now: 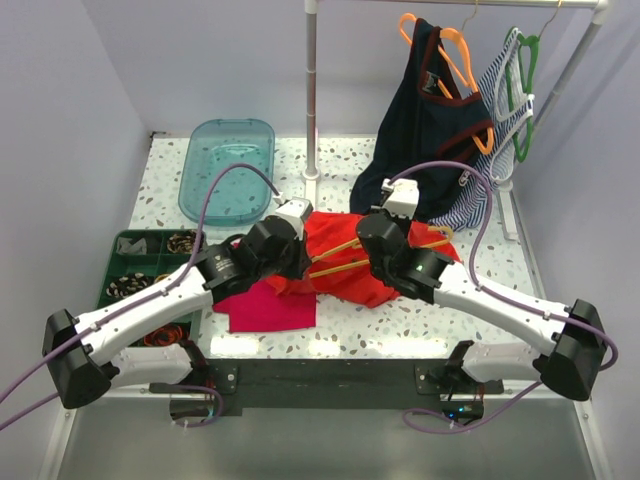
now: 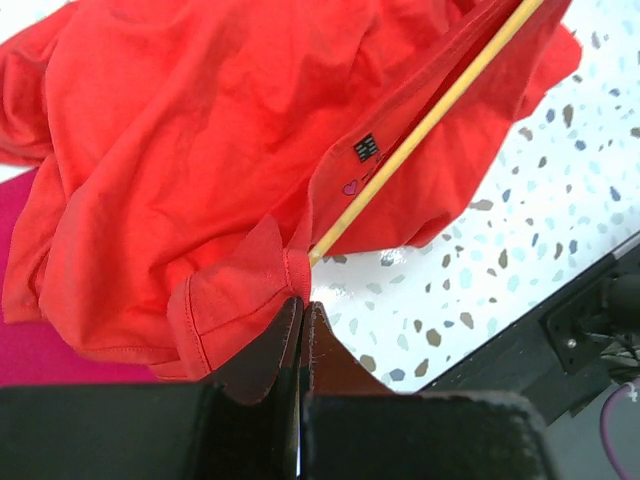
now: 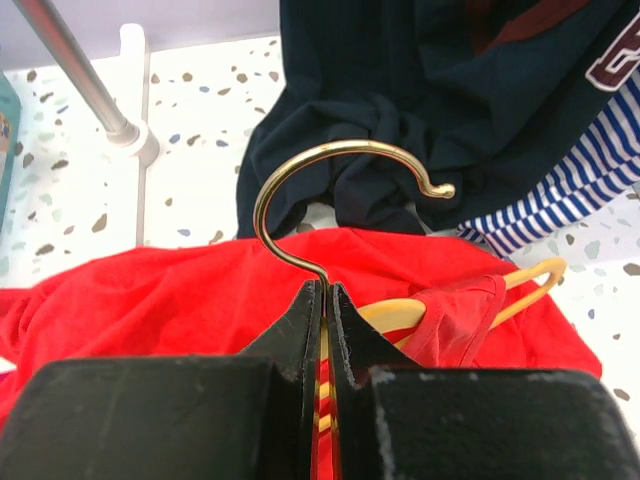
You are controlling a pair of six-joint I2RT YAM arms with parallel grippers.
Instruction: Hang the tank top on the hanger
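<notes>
Fingers (image 2: 262,352) of the left gripper (image 2: 302,308) were seen pressed together, with a folded hem of the red-orange tank top (image 2: 190,150) pinched at their tips. In the left wrist view, one thin arm of the pale yellow hanger (image 2: 430,120) was laid diagonally across the fabric, its lower end just beside the fingertips. A small black label (image 2: 367,148) was visible on the cloth beside that arm.

The right gripper (image 3: 326,292) was likewise closed, clamped on the neck of the hanger where the brass-coloured metal hook (image 3: 300,170) rose from it. One narrow strap (image 3: 462,312) of the tank top was draped over the hanger's right arm (image 3: 530,280).

From above, the tank top (image 1: 340,235) was shown crumpled on the speckled table (image 1: 400,322), between the two grippers, with parts of the hanger (image 1: 338,268) showing across it. Its left edge was laid over a flat magenta cloth (image 1: 265,310).

Behind, a navy top with red trim (image 1: 430,130) was hung on a bright orange hanger (image 1: 455,50), next to a striped garment (image 1: 500,100) on a green hanger (image 1: 525,60). A clear teal tub (image 1: 228,165) and a green compartment tray (image 1: 135,268) were placed at the left of the table.
</notes>
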